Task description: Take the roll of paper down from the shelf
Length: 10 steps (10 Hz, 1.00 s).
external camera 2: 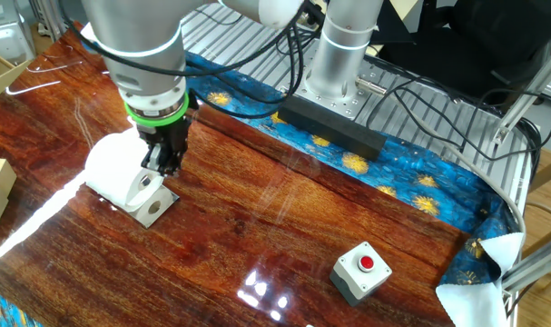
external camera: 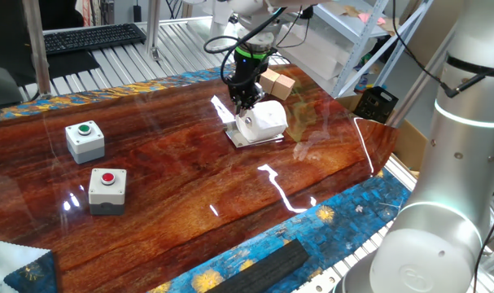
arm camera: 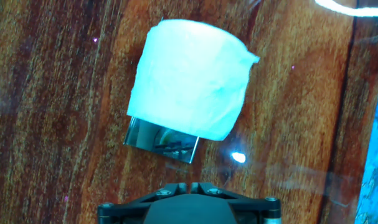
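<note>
The roll of paper [external camera: 264, 119] is a white soft cylinder lying on its side on a small silvery plate on the wooden table. Both also show in the other fixed view: the roll [external camera 2: 119, 169] and the plate [external camera 2: 154, 208]. In the hand view the roll [arm camera: 189, 78] fills the upper middle, with the plate [arm camera: 162, 141] sticking out below it. My gripper [external camera: 245, 101] hangs just over the roll's near end, a little clear of it [external camera 2: 162, 163]. Its fingertips [arm camera: 186, 185] stand close together with nothing between them.
A white box with a green button [external camera: 85, 139] and one with a red button [external camera: 107, 190] stand at the table's left. Tan cardboard cubes [external camera: 277, 82] sit just behind the roll. A black bar [external camera: 267, 267] lies on the blue cloth at the front edge.
</note>
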### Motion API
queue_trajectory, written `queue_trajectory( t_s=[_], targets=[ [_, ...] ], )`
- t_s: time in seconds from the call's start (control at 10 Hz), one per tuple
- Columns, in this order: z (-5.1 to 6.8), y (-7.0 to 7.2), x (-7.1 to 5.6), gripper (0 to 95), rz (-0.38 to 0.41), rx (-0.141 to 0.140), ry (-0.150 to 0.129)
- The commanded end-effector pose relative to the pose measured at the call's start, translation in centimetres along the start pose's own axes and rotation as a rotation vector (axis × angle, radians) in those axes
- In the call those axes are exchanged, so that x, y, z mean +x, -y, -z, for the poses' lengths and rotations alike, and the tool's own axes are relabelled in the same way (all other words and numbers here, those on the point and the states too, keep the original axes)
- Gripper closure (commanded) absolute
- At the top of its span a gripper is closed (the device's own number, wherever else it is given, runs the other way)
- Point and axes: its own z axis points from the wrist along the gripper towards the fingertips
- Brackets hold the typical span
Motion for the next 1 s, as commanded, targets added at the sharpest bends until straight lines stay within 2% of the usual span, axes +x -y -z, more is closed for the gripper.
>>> queue_trajectory(
  t_s=[0.1,0.3,0.5,0.8,1.0],
  targets=[
    [-0.02,-0.15,-0.08,95.0,-0.002,0.013,0.013],
    [-0.02,-0.15,-0.08,95.0,-0.017,0.043,-0.048],
    [-0.02,-0.15,-0.08,95.0,-0.033,0.073,-0.092],
    [-0.02,-0.15,-0.08,95.0,0.002,0.103,-0.119],
    [-0.02,-0.15,-0.08,95.0,0.022,0.101,-0.113]
  ],
)
